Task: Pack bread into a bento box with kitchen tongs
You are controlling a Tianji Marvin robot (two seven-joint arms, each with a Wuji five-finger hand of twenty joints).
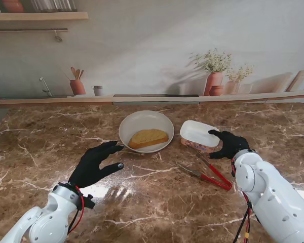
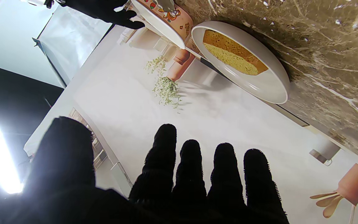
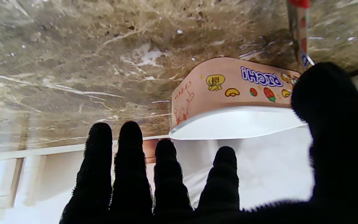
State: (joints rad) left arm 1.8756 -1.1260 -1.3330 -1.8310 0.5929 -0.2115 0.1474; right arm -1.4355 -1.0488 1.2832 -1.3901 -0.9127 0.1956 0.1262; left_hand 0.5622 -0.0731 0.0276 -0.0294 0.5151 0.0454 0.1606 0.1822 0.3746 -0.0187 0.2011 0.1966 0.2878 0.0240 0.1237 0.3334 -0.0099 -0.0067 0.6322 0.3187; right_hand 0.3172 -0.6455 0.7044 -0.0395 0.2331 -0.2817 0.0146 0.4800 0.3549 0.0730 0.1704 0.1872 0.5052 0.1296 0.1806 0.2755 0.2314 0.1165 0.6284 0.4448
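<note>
A slice of toast (image 1: pixel 148 137) lies in a white bowl (image 1: pixel 137 123) at the table's middle; the toast (image 2: pixel 233 53) and bowl (image 2: pixel 269 87) also show in the left wrist view. To its right stands an open pink bento box (image 1: pixel 198 135) with a white inside, seen close in the right wrist view (image 3: pixel 235 90). Red-handled tongs (image 1: pixel 207 173) lie on the table nearer to me than the box. My right hand (image 1: pixel 229 144) hovers at the box's right side, fingers spread, thumb at the rim, holding nothing. My left hand (image 1: pixel 93 164) is open near the bowl's left.
A marble table top (image 1: pixel 50 152) runs back to a ledge with terracotta pots of dried flowers (image 1: pixel 214 76), a utensil pot (image 1: pixel 77 85) and a small cup (image 1: pixel 98 90). A shelf (image 1: pixel 35 17) hangs at the upper left.
</note>
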